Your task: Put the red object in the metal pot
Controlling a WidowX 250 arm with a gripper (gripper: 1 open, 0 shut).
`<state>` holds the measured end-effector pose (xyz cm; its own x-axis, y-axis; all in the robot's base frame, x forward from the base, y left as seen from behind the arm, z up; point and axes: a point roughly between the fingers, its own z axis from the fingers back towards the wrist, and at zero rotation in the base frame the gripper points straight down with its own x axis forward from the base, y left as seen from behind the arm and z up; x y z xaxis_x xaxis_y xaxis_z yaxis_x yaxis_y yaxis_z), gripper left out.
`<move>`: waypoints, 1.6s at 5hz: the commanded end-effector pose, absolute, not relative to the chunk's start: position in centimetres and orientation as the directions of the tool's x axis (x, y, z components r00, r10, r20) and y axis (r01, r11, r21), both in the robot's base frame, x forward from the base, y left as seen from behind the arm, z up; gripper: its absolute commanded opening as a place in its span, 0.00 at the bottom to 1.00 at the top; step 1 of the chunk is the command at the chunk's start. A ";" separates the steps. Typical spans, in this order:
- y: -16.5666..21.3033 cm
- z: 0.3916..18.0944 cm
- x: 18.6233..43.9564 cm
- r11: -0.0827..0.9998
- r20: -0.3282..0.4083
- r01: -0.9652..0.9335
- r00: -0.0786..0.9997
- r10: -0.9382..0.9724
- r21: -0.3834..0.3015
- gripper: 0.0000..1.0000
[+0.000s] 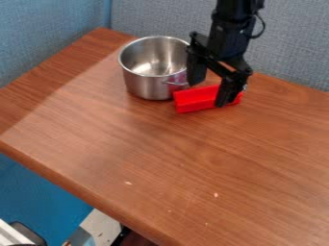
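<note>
One wooden table [115,144] fills most of the frame. One robot arm [234,21] drops in from top centre-right. One metal pot [157,65], upper centre, upright on the table, nothing visible inside. One gripper [215,83], pointing down, jaws spread wide, gripping nothing. One red object [197,98] lies flat on the table just right of the pot, under the gripper, between its fingers.

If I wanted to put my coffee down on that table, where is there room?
The wooden table is bare across its whole near half and its left side, in front of the metal pot. It is crowded only at the far edge, where the red object lies beside the pot under the open gripper.
</note>
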<state>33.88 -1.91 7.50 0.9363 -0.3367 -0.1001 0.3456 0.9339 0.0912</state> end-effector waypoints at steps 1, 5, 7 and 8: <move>-1.2 8.7 34.9 0.930 -0.045 0.345 0.939 -0.342 0.124 1.00; -0.9 6.1 36.4 0.920 -0.070 0.366 0.930 -0.360 0.137 1.00; -0.8 5.2 36.9 0.922 -0.090 0.363 0.931 -0.353 0.137 0.00; -1.2 5.9 36.5 0.920 -0.057 0.374 0.928 -0.369 0.122 0.00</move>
